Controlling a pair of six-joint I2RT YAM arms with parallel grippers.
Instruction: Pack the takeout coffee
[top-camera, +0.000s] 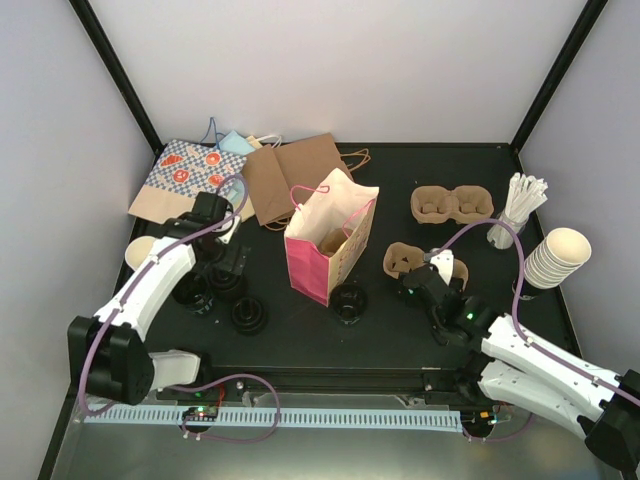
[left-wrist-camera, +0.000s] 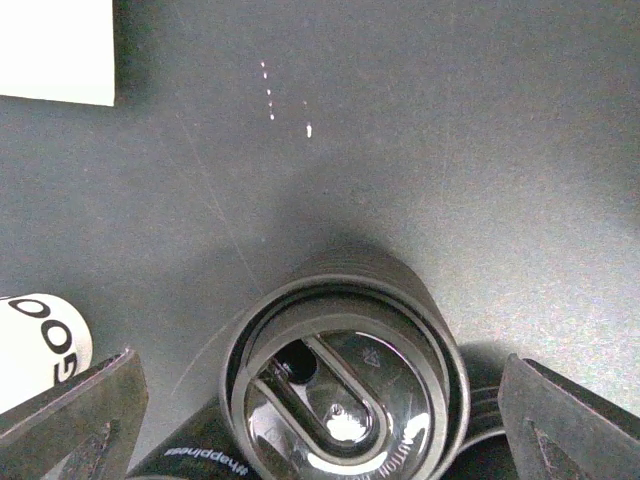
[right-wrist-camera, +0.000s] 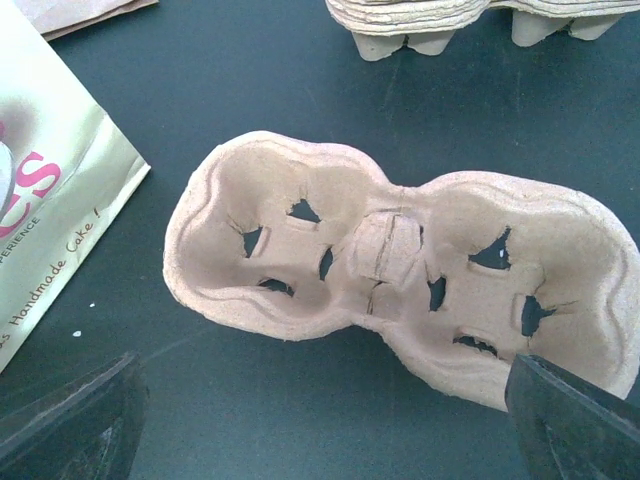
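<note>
In the left wrist view a takeout coffee (left-wrist-camera: 345, 385) with a glossy black lid stands on the dark table, its side dark and ribbed. My left gripper (left-wrist-camera: 320, 435) is open, one finger on each side of that cup, not touching it. From above, the left gripper (top-camera: 224, 264) hangs over a group of black-lidded cups (top-camera: 249, 313), and another lidded cup (top-camera: 349, 300) stands by the pink bag (top-camera: 328, 245). My right gripper (right-wrist-camera: 320, 430) is open and holds nothing, just short of a tan two-cup carrier (right-wrist-camera: 400, 265). In the top view the right gripper (top-camera: 428, 282) is at the carrier (top-camera: 408, 260).
The pink bag stands open mid-table with something tan inside. A stack of carriers (top-camera: 452, 205) lies at the back right, with stirrers in a glass (top-camera: 520, 205) and stacked lidless cream cups (top-camera: 557, 258). Flat paper bags (top-camera: 290, 175) lie at the back left. A pale cup (left-wrist-camera: 40, 345) stands upright left of my left fingers.
</note>
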